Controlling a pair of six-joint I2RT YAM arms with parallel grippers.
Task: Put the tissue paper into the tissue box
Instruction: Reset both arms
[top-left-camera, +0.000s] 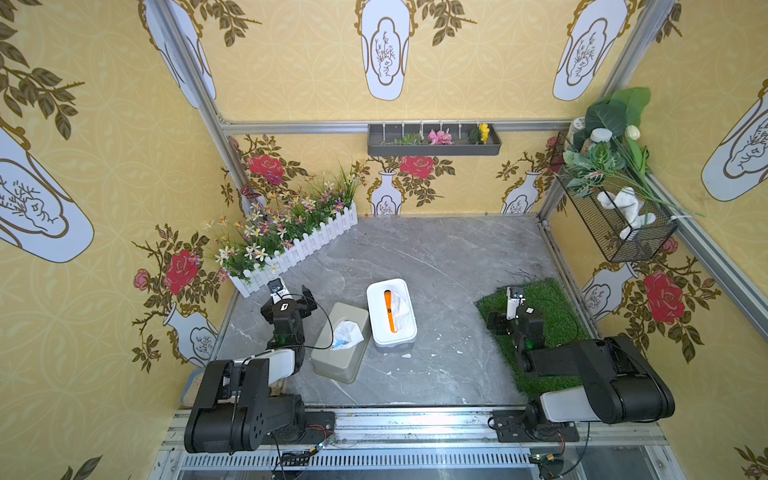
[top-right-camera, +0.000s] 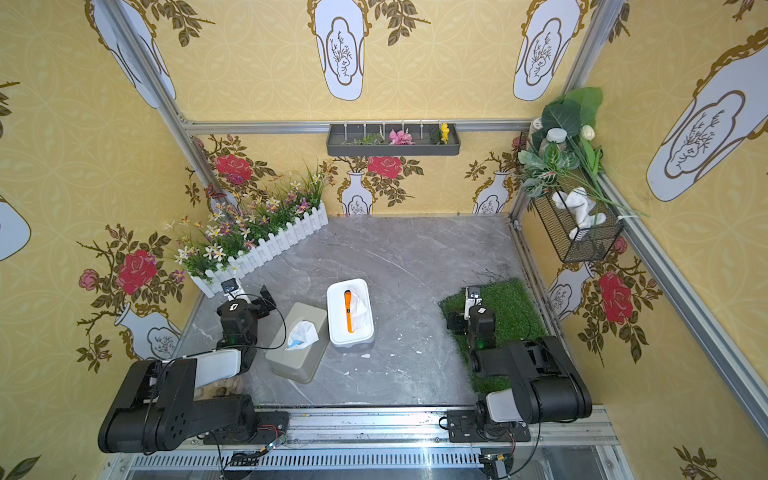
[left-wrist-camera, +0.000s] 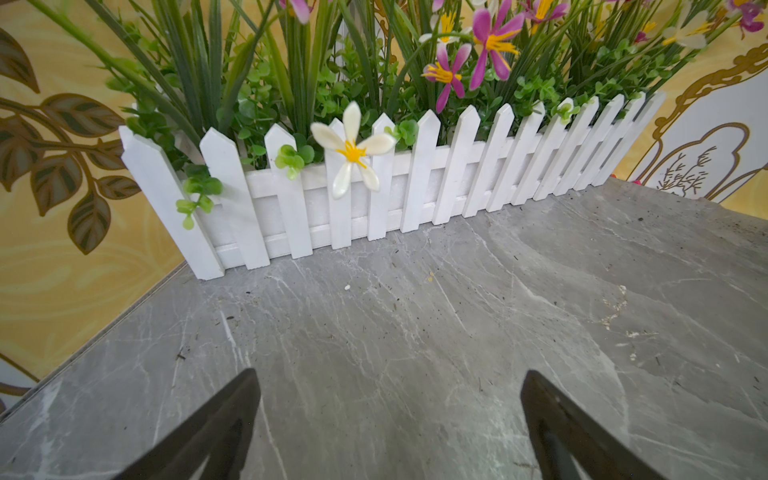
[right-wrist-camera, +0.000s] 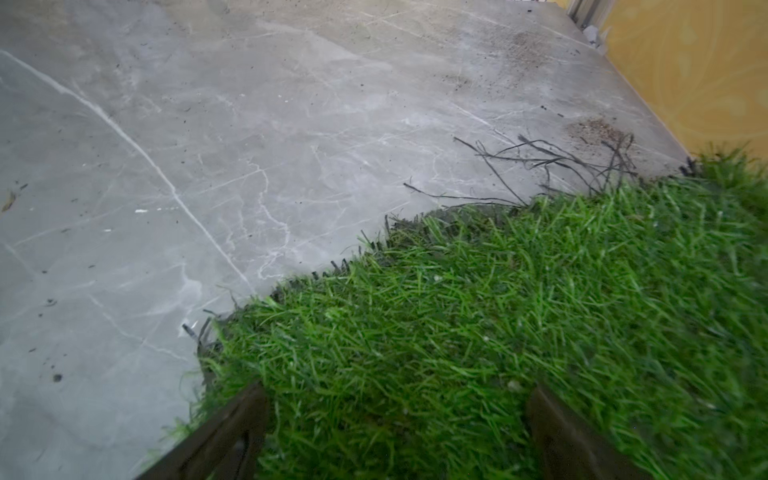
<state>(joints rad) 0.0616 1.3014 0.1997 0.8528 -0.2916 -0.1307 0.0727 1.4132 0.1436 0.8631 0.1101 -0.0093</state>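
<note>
Tissue paper (top-left-camera: 347, 334) bunched on grey box (top-left-camera: 332, 368) — left gripper (left-wrist-camera: 388, 374), right gripper (right-wrist-camera: 395, 386) spread wide, empty — best pinch bunch centrally

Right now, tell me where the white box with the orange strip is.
In a top view, the white box stands near the middle of the grey table, just right of the beige tissue box and well left of the grass mat.

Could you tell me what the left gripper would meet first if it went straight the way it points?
Most likely the white fence: the open left gripper points at it, with only table between, though depth is unclear.
</note>
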